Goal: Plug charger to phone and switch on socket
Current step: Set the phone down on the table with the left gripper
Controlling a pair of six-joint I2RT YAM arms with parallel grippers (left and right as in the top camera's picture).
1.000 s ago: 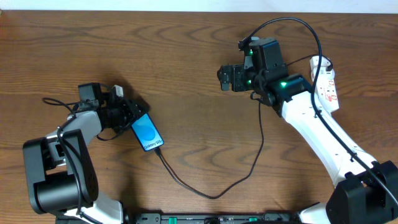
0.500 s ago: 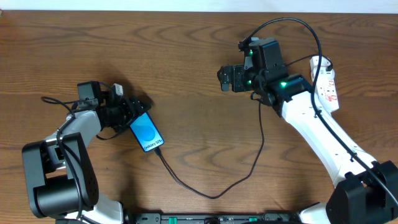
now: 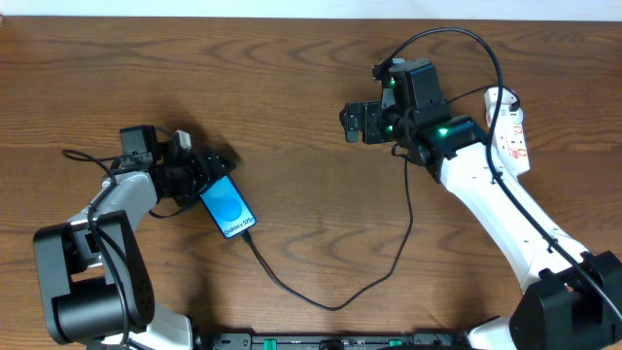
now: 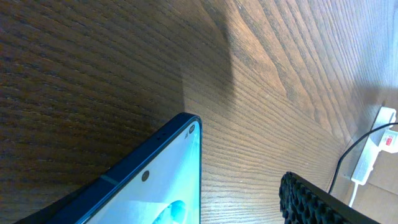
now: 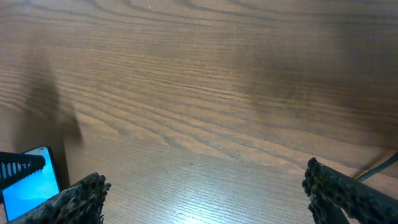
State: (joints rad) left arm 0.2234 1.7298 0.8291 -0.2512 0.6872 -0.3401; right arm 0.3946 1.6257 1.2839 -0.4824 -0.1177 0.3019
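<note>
The phone [image 3: 227,207] lies slanted on the table, screen lit blue, and also shows in the left wrist view [image 4: 155,193] and the right wrist view [image 5: 28,186]. The charger [image 3: 335,305], a thin black cable, has its tip at the phone's lower end and loops right and up towards the socket [image 3: 511,126], a white power strip at the far right, also in the left wrist view [image 4: 373,149]. My left gripper [image 3: 201,173] sits over the phone's top end; one finger shows apart from the phone's edge. My right gripper [image 3: 352,122] is open and empty above bare wood [image 5: 211,199].
The right arm's own black cable [image 3: 457,39] arcs above the arm near the socket. The table's far edge [image 3: 311,17] runs along the top. The arm bases stand at the near left and near right.
My left gripper has opened wider and the phone has stayed in place. The right arm has not moved.
</note>
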